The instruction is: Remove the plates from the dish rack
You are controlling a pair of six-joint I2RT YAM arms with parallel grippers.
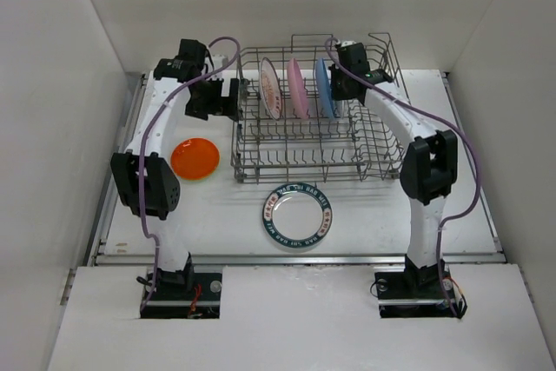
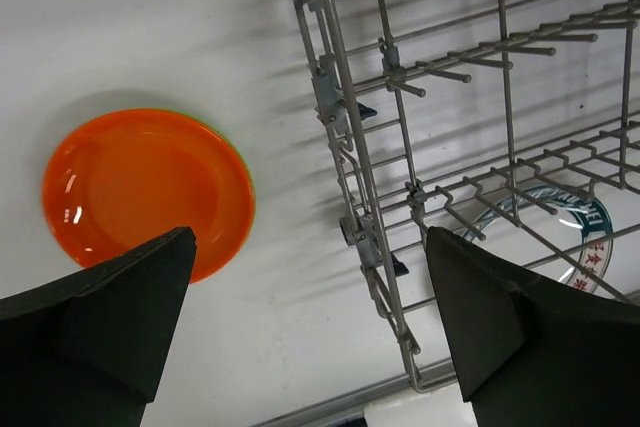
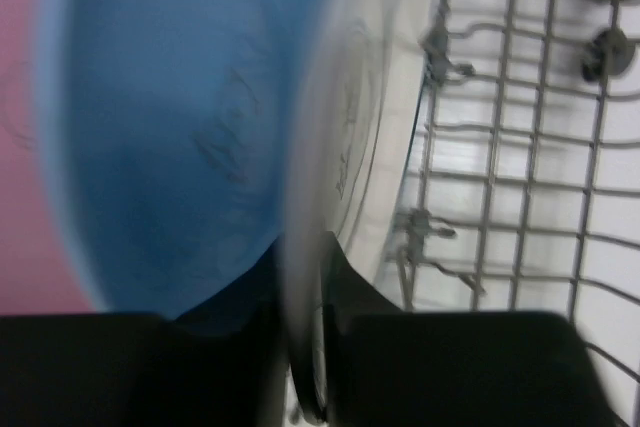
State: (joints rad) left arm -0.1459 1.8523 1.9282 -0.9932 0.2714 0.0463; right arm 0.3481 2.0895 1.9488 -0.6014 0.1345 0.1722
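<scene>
Forward, right arm (image 1: 408, 119) arches; jaws pinch white plate (image 3: 362, 137)

Glossy orange plate (image 2: 145, 190), grey metal wire dish rack (image 1: 317, 141), matt white table (image 1: 217, 223).

Robot lab test cell: plain white enclosure walls (image 1: 52, 84), white table (image 1: 365, 232), left arm (image 1: 148, 182), right arm (image 1: 427, 171) bolted at near edge.
</scene>
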